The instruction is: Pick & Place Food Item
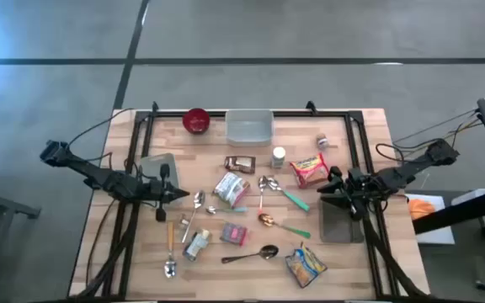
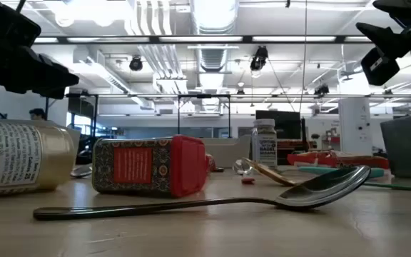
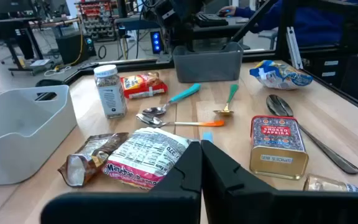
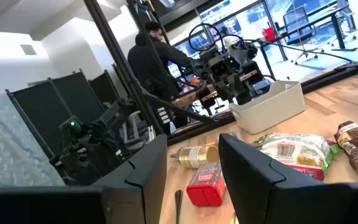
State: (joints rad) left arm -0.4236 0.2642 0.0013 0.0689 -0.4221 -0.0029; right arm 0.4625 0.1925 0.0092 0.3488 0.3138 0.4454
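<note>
So far nothing is held: the step in hand looks like the start, before any reach. The left tool (image 1: 178,194) hangs over the table (image 1: 360,135) with its fingers pressed together, just off the left side of the snack packet (image 1: 231,189). The right tool (image 1: 333,187) hovers well to the right of that packet with its fingers apart, gripping nothing.

Which food item is meant cannot be told. The snack packet lies near the middle of the table, with a red noodle packet (image 1: 309,169) to its right and a yellow bag (image 1: 304,263) well toward the near edge from it. The grey bin (image 1: 249,127) behind it seems the likely drop spot.

The next move calls for choosing one item, opening over it and descending squarely.

Readable writing: the red tin (image 3: 278,145) beside the packet says "SMOKED PAPRIKA"; the packet's own print seems to begin "Munch", the rest unclear.
</note>
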